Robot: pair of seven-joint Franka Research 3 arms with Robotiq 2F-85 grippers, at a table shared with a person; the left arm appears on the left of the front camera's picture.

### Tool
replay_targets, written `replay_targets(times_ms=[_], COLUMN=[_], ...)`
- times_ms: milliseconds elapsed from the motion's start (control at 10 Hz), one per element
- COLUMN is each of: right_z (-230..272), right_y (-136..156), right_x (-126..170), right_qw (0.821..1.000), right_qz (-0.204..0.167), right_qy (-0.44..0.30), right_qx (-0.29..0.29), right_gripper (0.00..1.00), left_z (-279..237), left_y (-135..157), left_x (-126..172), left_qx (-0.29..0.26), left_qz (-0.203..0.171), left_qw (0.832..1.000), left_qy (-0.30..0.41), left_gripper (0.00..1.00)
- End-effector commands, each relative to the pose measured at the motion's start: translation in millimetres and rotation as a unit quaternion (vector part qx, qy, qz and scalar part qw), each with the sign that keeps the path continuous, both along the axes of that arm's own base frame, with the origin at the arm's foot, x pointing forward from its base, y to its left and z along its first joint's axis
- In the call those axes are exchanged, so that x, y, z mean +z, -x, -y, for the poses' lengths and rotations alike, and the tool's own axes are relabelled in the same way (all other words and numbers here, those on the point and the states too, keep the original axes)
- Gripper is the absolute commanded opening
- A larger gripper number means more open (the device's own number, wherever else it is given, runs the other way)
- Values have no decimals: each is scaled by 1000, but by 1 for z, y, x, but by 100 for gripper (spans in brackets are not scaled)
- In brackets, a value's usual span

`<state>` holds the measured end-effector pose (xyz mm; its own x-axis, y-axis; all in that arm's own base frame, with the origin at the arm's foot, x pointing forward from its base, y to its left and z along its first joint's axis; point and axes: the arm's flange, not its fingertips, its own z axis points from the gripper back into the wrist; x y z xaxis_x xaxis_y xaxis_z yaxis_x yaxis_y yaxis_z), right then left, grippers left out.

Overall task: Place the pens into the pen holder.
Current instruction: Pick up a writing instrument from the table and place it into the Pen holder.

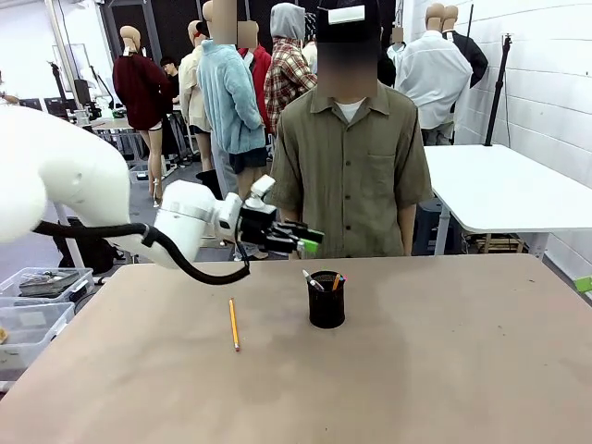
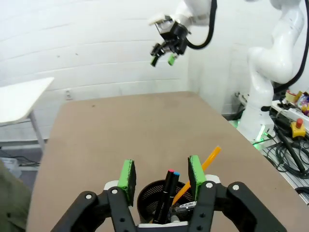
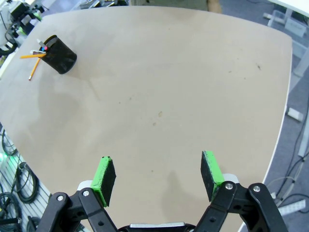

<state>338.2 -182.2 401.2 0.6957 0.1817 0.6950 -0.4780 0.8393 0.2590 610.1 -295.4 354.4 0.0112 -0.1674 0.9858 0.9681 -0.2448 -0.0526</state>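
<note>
Left gripper [image 2: 161,170] seen released, empty, above pen holder [image 1: 326,301], where pens [image 2: 166,191] are stood. 1 pencil [image 1: 234,324] is noted flat on table [image 1: 444,370], near holder. Holder may be toppled if protruding pens are clipped.

Lower ends of the pens [image 2: 166,193] out of sight inside the pen holder [image 2: 147,197], its base behind the left hand [image 2: 161,175]

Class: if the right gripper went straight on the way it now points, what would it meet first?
Most likely the bare table top; the right gripper, jaws open, faces it with nothing between, and the pen holder sits far off to one side.
</note>
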Motion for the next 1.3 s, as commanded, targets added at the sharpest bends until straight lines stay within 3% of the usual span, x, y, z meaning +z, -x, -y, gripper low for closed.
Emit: replay_targets(times_ms=[0,100,300,400,600,800,1000,1200], right_z=[0,0,0,0,0,0,0,0], right_y=[1,1,1,1,1,1,1,1], right_x=[-1,-1,-1,-1,-1,-1,-1,-1], right_qw=[1000,1000,1000,1000,1000,1000,1000,1000], right_qz=[-2,-2,-2,-2,-2,-2,-2,-2], right_qy=[10,10,10,10,10,10,10,10], right_qx=[5,5,5,5,5,5,5,5], right_gripper=[89,89,89,89,89,89,89,89], left_z=[-50,-71,-93,-103,-117,-122,-112,-102], left_y=[43,60,84,90,100,105,105,102], left_x=[46,69,97,106,118,130,123,111], left_qx=[89,131,220,295,366,405,430,422], left_qz=[3,0,-64,-107,-151,-168,-243,-267], left_qw=[996,990,962,929,879,847,804,792], left_qy=[-24,-51,-146,-195,-265,-299,-332,-352], left_gripper=[58,58,58,58,58,58,58,58])
